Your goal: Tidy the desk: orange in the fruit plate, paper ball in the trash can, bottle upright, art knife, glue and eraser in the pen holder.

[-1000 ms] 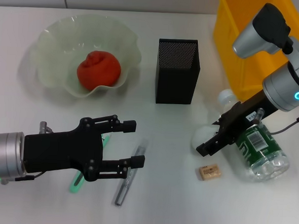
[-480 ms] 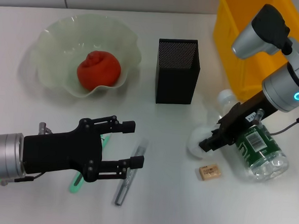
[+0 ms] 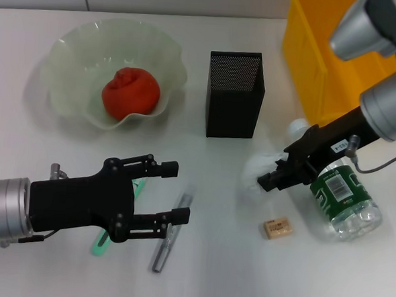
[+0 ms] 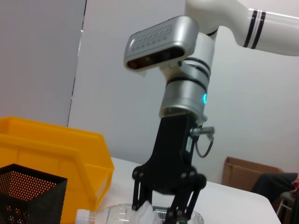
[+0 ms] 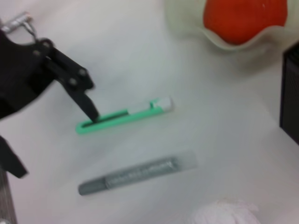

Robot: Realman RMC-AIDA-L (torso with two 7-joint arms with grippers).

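The left end effector (image 3: 160, 192) hovered with fingers spread wide over the art knife (image 3: 105, 237) and glue (image 3: 170, 236), presumably poised to pick one; its body hid most of the knife. The orange (image 3: 130, 90) sat in the fruit plate (image 3: 69, 53). The right end effector (image 3: 271, 180) pinched the paper ball (image 3: 256, 169), lifted beside the lying bottle (image 3: 339, 197), likely bound for the trash can (image 3: 311, 54), which was cut off at the edge.

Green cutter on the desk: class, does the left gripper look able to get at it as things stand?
Probably yes. The left gripper is open above the green cutter, which lies flat with nothing on it; the grey stick lies apart.
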